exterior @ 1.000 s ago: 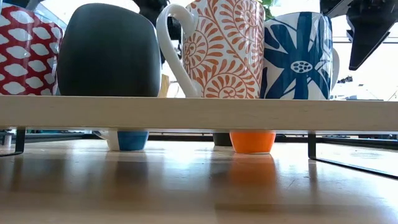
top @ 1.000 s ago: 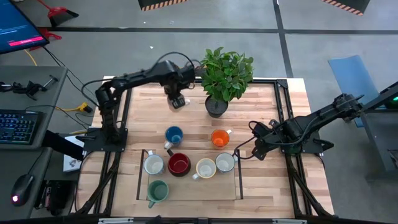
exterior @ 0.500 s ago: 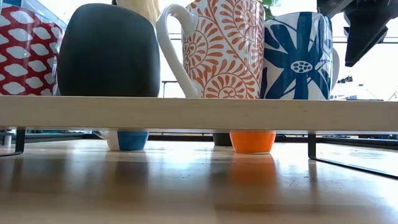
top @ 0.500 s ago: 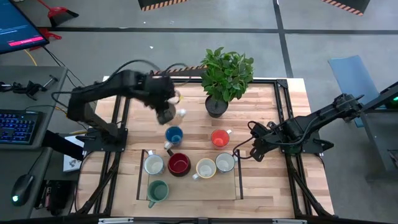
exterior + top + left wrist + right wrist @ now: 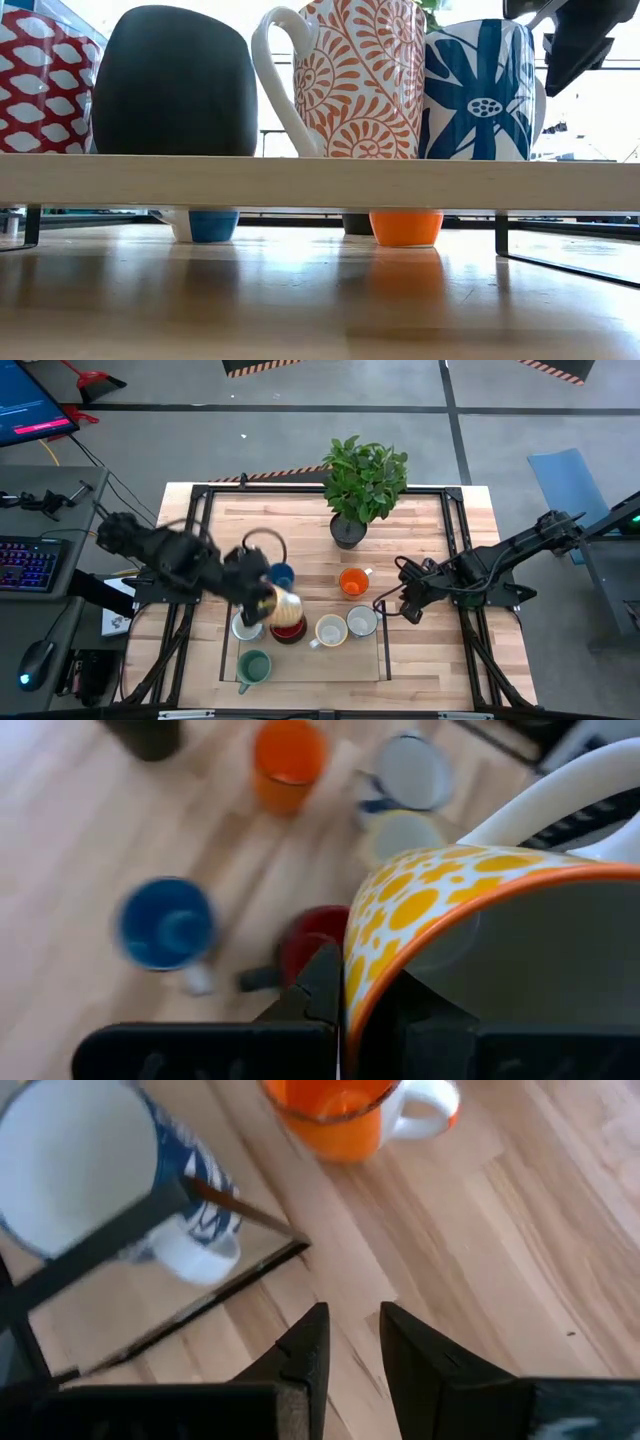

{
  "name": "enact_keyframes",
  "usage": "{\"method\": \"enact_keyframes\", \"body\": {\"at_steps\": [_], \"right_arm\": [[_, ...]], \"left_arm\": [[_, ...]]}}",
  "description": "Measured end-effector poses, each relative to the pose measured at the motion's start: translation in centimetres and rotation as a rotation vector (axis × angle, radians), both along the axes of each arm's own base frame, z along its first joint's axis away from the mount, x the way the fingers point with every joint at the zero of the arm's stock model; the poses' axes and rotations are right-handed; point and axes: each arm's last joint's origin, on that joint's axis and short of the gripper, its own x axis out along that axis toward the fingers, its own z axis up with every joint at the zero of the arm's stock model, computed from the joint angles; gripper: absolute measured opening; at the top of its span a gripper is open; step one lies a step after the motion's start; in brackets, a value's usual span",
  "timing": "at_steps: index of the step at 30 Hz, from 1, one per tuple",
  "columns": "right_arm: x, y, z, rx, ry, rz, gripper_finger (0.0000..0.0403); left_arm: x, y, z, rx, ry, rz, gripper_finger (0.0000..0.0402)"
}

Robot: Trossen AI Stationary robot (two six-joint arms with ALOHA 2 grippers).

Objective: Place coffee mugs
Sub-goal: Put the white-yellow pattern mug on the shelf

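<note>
My left gripper [image 5: 272, 598] is shut on a white mug with yellow spots and an orange rim [image 5: 288, 607]. It carries the mug above the dark red mug [image 5: 287, 630] on a raised wooden shelf [image 5: 320, 660]. On the shelf also stand a white mug [image 5: 246, 626], a cream mug [image 5: 330, 630], a blue-patterned mug [image 5: 362, 622] and a teal mug [image 5: 253, 666]. A blue mug [image 5: 281, 575] and an orange mug [image 5: 352, 582] stand on the table. My right gripper [image 5: 352, 1348] hovers open beside the shelf's right end, near the orange mug [image 5: 340, 1110]. My left gripper holds the spotted mug by its wall at the rim [image 5: 352, 995], about a quarter turn round from the white handle [image 5: 560, 790]. One finger [image 5: 318, 988] lies outside the mug and the other inside. The mug is lifted clear and tilted.
A potted green plant [image 5: 362, 480] stands at the table's far side. The shelf [image 5: 320, 180] rests on a black frame. In the low view patterned mugs stand along the shelf, and the blue mug's foot [image 5: 205, 226] and the orange mug's foot [image 5: 405, 228] show beneath it.
My left gripper has swung from the table's far edge beside the plant toward the near edge. It passed over the blue mug to above the red mug, turning as it went. The spotted mug stayed lifted in its hold. My right gripper has tipped a little.
</note>
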Motion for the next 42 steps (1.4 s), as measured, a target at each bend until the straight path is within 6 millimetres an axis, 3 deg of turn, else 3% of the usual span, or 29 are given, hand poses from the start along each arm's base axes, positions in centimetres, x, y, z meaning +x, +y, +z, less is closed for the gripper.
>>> {"method": "enact_keyframes", "body": {"at_steps": [8,14,19,28,42], "right_arm": [[-0.4,0.0,-0.2,0.005,0.058,0.058,0.0071],[-0.7,-0.2,-0.3,-0.014,0.091,0.068,0.0071],[-0.8,-0.2,-0.4,-0.020,0.106,0.068,0.0071],[-0.8,-0.2,-0.4,-0.032,0.105,0.088,0.0071],[-0.8,-0.2,-0.3,-0.025,0.096,0.052,0.0071]], "left_arm": [[2.2,-5.9,-2.6,-0.061,-0.017,-0.018,0.0008],[4.2,-9.1,-5.6,-0.084,0.022,-0.005,0.0008],[5.5,-11.1,-6.8,-0.135,-0.007,-0.023,0.0008],[6.6,-12.7,-9.5,-0.145,0.071,-0.025,0.0008],[7.0,-12.8,-13.3,0.004,0.275,-0.016,0.0008]]}}
